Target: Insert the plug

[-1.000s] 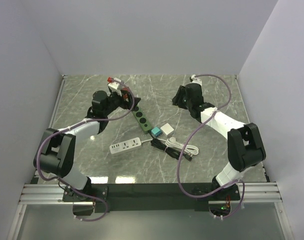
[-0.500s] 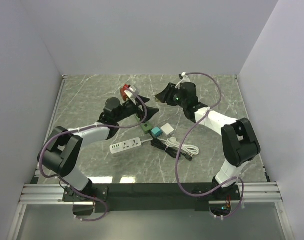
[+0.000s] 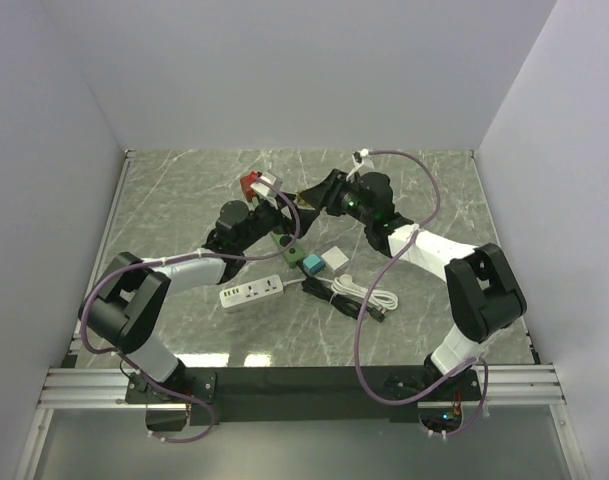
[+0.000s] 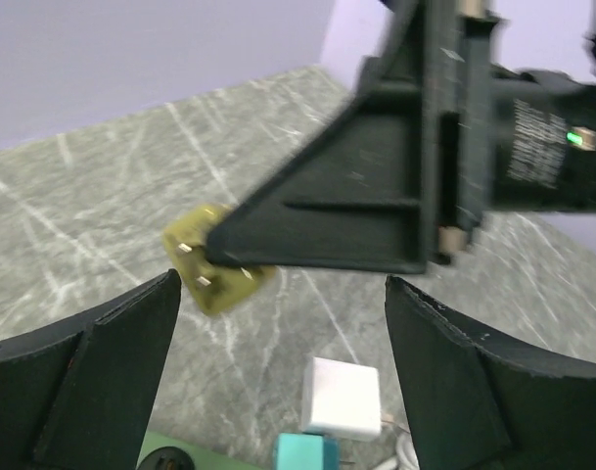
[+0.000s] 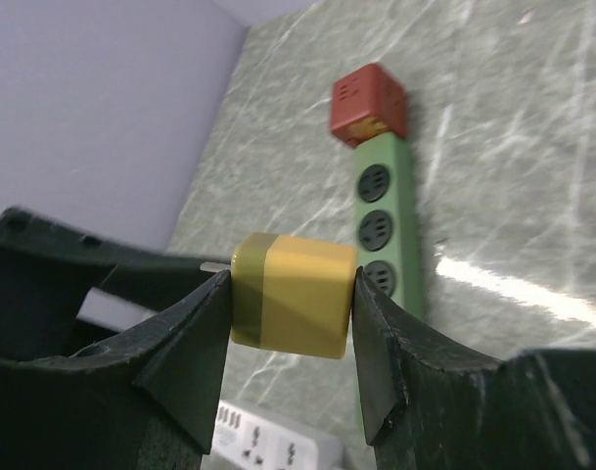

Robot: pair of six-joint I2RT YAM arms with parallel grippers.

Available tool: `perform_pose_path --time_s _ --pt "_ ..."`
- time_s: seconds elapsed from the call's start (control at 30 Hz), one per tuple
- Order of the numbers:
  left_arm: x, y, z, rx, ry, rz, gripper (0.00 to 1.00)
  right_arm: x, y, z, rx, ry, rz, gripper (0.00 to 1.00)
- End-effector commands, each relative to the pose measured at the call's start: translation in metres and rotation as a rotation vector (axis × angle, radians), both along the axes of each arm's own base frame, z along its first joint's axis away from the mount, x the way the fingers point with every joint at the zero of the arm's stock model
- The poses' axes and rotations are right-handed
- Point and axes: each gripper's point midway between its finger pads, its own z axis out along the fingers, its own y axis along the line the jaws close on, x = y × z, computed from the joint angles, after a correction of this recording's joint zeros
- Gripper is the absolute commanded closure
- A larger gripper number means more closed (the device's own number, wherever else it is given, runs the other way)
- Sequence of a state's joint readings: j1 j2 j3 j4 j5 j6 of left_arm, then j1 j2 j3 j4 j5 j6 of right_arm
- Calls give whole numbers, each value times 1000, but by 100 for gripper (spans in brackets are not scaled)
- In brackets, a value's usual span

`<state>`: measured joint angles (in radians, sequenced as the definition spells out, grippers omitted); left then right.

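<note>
Entry: yellow plug (image 5: 296, 299).
- Clamping it across body with right gripper (image 5: 293, 289), hanging above green power strip (image 5: 386, 230).
- Aiming prongs sideways toward left gripper (image 4: 283, 289), not down at strip's sockets. Probably needing downward turn, or handover, before seating.
- Showing three round sockets free along strip, long axis running away from right wrist.
- Spreading left gripper wide, carrying nothing, hovering over same strip, about as near as right.

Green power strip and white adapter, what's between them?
The teal adapter lies between them, close beside the white adapter, off the end of the green power strip. The top view shows it.
</note>
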<state>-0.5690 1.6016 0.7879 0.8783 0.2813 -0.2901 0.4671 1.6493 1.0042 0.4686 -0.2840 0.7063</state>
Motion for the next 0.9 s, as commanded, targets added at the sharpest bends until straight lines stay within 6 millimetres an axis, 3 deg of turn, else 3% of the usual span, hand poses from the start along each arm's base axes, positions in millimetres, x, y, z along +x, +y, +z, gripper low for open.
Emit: perform_pose_path --time_s 0.0,0.1,0.27,0.7,0.87 --pt "12 11 15 -32 -44 91 9 -23 17 55 115 -120 94 100" --pt "14 9 7 9 -35 90 13 -26 11 63 129 -135 72 100" --pt "8 8 0 28 -53 73 11 -30 6 71 129 -157 55 100" --pt "-11 7 31 -167 -112 37 9 -34 10 61 156 -126 81 100" --pt "-4 10 35 -187 -122 80 13 -39 12 66 175 -131 102 100"
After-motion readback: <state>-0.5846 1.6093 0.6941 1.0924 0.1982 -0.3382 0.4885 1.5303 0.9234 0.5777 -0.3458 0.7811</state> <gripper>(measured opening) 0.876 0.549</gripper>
